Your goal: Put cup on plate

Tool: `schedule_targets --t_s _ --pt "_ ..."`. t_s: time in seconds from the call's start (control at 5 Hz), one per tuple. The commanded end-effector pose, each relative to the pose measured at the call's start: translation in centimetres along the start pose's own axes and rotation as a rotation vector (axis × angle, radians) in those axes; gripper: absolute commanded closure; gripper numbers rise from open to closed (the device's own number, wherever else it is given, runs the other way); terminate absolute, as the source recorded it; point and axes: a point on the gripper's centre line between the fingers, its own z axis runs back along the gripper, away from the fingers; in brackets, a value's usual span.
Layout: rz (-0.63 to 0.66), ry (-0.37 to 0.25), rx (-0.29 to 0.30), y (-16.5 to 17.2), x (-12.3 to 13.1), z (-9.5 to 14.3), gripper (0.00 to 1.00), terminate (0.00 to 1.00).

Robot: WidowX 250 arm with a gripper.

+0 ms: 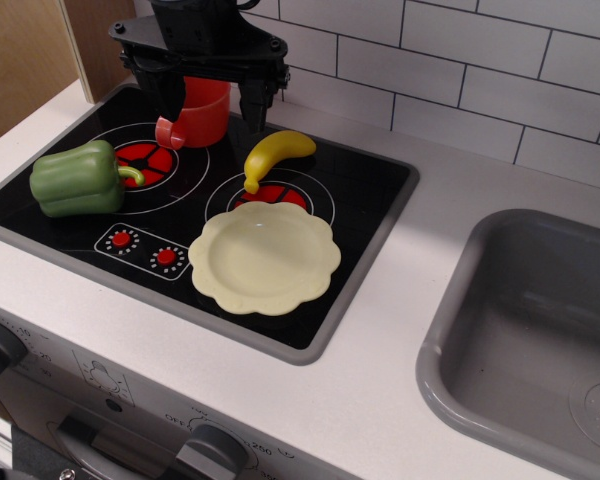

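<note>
The cup [197,118] stands on the black stovetop [370,185], at its far edge, over the back burner ring. The end effector [208,98] hangs directly above it with its two fingers [254,103] spread apart, one on each side of the cup's body; whether either touches the cup is unclear. The cup's loop handle points toward the green pepper [78,178]. The plate [265,257] lies at the stovetop's near edge, well apart from the cup, with the banana [275,153] between them. The stovetop sits in a white counter [400,330].
</note>
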Motion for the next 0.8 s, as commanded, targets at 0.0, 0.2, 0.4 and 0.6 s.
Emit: schedule_targets --t_s 0.0,0.2,0.4,0.6 --pt "0.000 0.000 0.000 0.0 0.0 0.0 0.00 0.00" --pt "-0.072 0.072 -0.032 2.4 0.7 0.9 0.00 0.00" --pt "-0.108 0.116 -0.026 5.3 1.5 0.5 0.00 0.00" --pt "-0.135 0.116 -0.039 6.3 2.3 -0.4 0.00 0.00"
